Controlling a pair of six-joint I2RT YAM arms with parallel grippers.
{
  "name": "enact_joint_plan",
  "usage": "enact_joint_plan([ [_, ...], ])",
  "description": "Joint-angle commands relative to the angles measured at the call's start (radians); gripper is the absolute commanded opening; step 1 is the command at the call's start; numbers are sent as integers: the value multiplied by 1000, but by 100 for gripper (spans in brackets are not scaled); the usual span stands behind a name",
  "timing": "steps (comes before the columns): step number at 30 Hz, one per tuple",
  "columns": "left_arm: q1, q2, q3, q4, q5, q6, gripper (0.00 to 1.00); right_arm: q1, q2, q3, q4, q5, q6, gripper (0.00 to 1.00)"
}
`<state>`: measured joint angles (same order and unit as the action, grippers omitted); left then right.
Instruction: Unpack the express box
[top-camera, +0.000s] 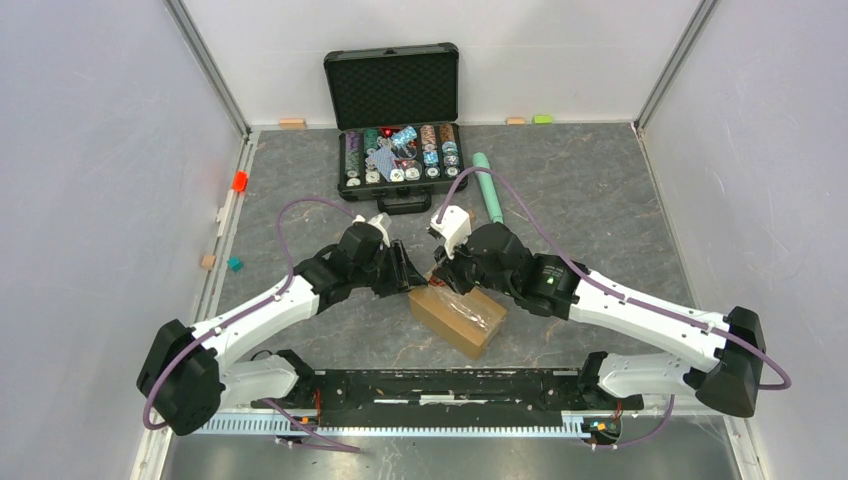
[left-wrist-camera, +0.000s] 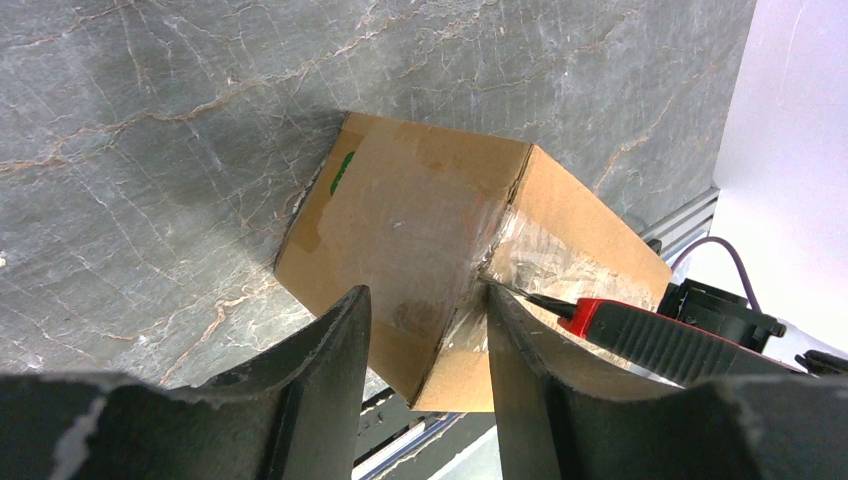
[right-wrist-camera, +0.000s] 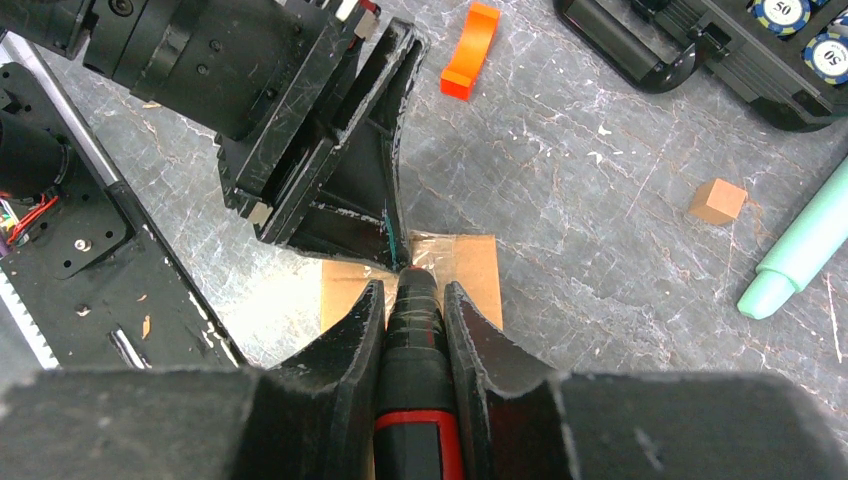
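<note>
The express box (top-camera: 462, 318) is a small brown carton with glossy tape, lying on the grey table between my arms. In the left wrist view its near corner (left-wrist-camera: 420, 210) sits in the gap between my parted fingers. My left gripper (top-camera: 412, 272) is open, its tips against the box's left end (left-wrist-camera: 425, 295). My right gripper (top-camera: 440, 275) is shut on a red-and-black cutter (right-wrist-camera: 415, 400). The cutter's thin tip touches the taped top edge of the box (right-wrist-camera: 470, 265), right beside the left fingers (right-wrist-camera: 390, 215). The cutter also shows in the left wrist view (left-wrist-camera: 640, 330).
An open black case of poker chips (top-camera: 395, 130) stands at the back. A mint-green tube (top-camera: 488, 187) lies to its right. An orange piece (right-wrist-camera: 468, 50), a wooden cube (right-wrist-camera: 717, 200) and a teal bit (top-camera: 234, 264) lie around. The black base rail (top-camera: 440, 385) runs along the near edge.
</note>
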<state>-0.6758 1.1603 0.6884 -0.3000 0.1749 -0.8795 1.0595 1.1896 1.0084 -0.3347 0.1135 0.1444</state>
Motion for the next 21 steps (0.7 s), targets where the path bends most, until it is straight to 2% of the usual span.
enact_joint_plan([
  [1, 32, 45, -44, -172, -304, 30, 52, 7, -57, 43, -189, 21, 12, 0],
  [10, 32, 12, -33, -181, -302, 36, 52, 5, -54, 59, -195, 21, 15, 0],
  [21, 30, -102, 148, -239, -205, 36, 58, 7, -61, 24, -163, 26, 56, 0],
])
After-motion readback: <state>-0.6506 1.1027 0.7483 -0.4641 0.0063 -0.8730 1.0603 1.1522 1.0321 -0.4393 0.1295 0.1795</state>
